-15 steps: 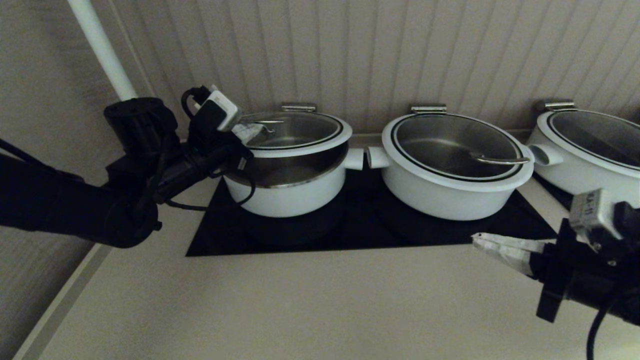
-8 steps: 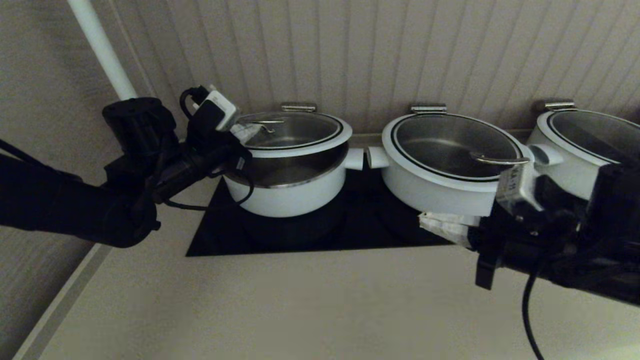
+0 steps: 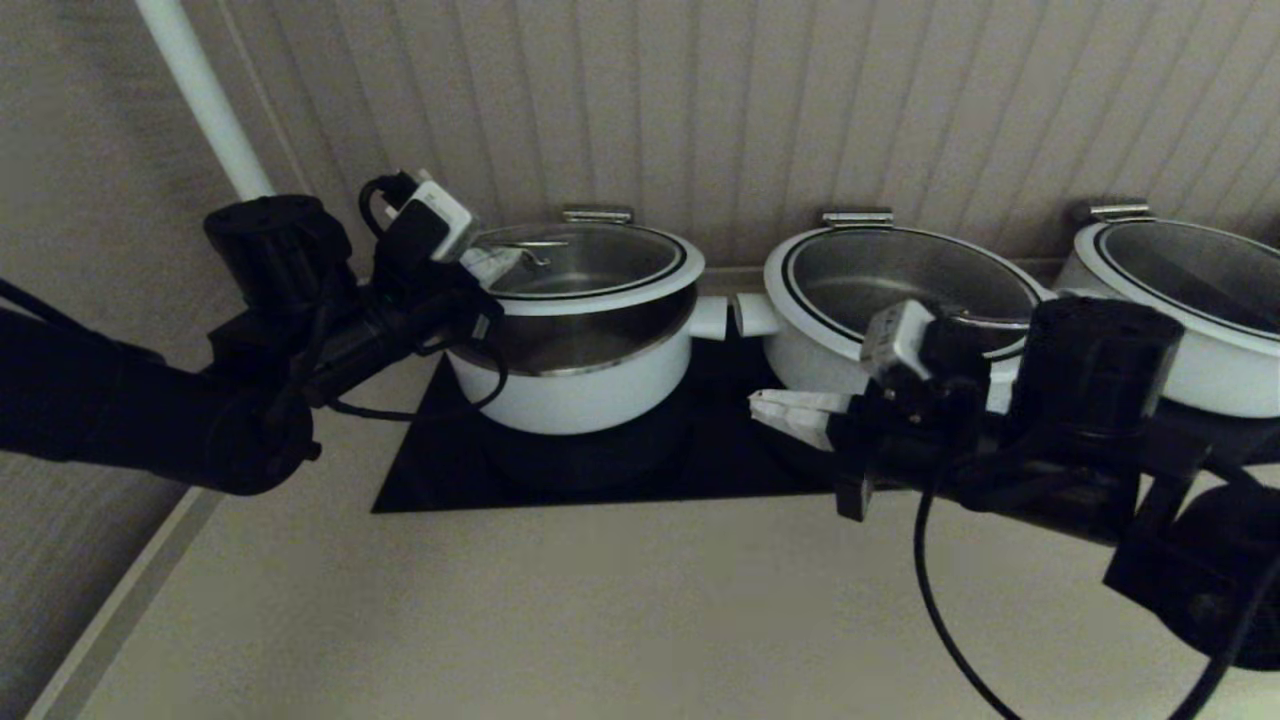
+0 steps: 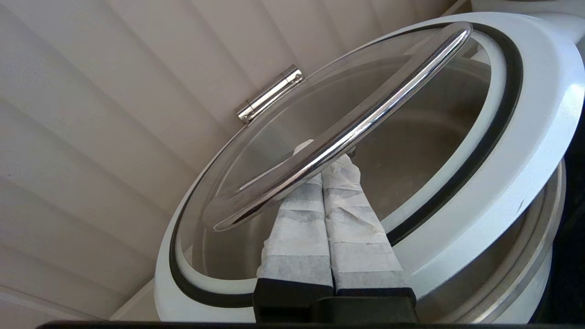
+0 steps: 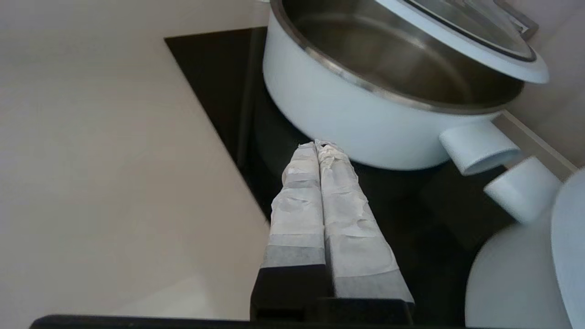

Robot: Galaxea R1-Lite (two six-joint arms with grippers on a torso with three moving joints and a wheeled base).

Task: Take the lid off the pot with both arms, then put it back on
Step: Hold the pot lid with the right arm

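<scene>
The pot [image 3: 580,385] stands at the left of the black hob. Its glass lid [image 3: 590,262] is raised at the front and tilted, its back edge by the steel hinge [image 3: 597,214]. My left gripper [image 3: 505,262] is shut, its fingers pushed under the steel loop handle [image 4: 365,123], which rests across them [image 4: 325,167]. My right gripper [image 3: 770,410] is shut and empty, low over the hob in front of the middle pot, pointing at the pot's wall. In the right wrist view the gripper [image 5: 316,146] is just short of the pot wall [image 5: 338,114], below the lifted lid [image 5: 461,41].
A wider white pot [image 3: 800,365] with its lid stands in the middle, partly behind my right arm. A third pot [image 3: 1180,290] is at the far right. The hob [image 3: 720,450] lies on a beige counter [image 3: 600,620]. A ribbed wall is behind; a white pipe [image 3: 200,90] is at the back left.
My right arm has swung left from the right edge to in front of the middle pot, gripper shut throughout. The left gripper and the tilted lid have stayed put.
</scene>
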